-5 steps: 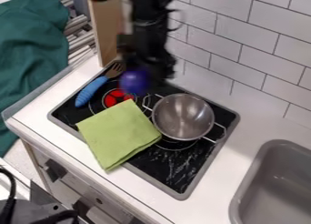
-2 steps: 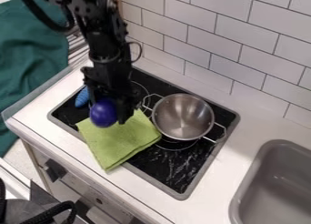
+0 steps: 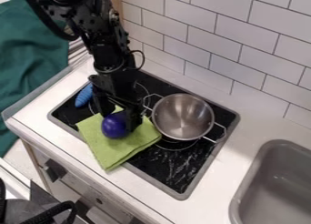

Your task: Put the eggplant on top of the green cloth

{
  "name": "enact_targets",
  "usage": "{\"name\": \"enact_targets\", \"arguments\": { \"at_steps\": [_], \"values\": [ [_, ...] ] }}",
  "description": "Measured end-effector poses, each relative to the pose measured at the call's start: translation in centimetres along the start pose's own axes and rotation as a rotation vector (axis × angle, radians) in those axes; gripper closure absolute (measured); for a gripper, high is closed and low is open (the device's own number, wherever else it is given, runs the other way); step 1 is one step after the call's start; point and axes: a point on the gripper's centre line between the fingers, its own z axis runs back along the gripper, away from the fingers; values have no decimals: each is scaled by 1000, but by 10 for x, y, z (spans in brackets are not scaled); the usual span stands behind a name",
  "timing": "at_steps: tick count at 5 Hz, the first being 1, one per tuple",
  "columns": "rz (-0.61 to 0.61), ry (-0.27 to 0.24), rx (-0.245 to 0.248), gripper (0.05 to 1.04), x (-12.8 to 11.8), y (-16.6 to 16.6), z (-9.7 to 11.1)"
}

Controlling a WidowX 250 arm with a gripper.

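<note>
White surface (image 3: 243, 139), black hob (image 3: 173, 173) set into it, and the job looks nearly home from where I'm standing! Clock face centred on the green cloth, twelve at the top of my view, and we run left to right. Out between ten and eleven, dark teal fabric (image 3: 30, 59) hangs beyond the surface, well apart from the action. In at eleven, on the hob, lies a blue-handled utensil (image 3: 84, 95), clear of the landing spot.

And here's the centre of it: the green cloth (image 3: 121, 148), flat across the hob's near edge, and over its twelve o'clock half the eggplant (image 3: 114, 126), a round, deep purple thing. The black gripper (image 3: 121, 118) comes in from twelve, right up against it. Has it let go, or is it grasping? I cannot tell from here, and whether the eggplant's full weight is on the cloth I can't say either. So, by my reckoning: position made, with a sure release and a clean lift away left to finish. Careful there, folks, it's a rounded shape, and a nudge on the way out might roll it!

Over to two o'clock, the metal pan (image 3: 182, 116), its wire handles poking out, sits close beside the cloth; the arm would do well to rise straight up before swinging that way. Behind, white tiled wall (image 3: 243, 45). Away at four, the grey sink (image 3: 279, 177), no bother at all.
</note>
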Motion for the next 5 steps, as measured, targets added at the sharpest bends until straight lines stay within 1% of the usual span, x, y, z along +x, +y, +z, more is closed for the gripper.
{"name": "enact_targets", "arguments": {
  "at_steps": [1,2,3,4,5],
  "values": [
    [-7,9,-3,75,-1,-1,0],
    [10,27,36,79,1,-6,19],
    [32,11,113,79,13,-14,53],
    [83,27,117,79,18,-17,65],
    [91,18,102,79,19,-20,65]
  ]
}}
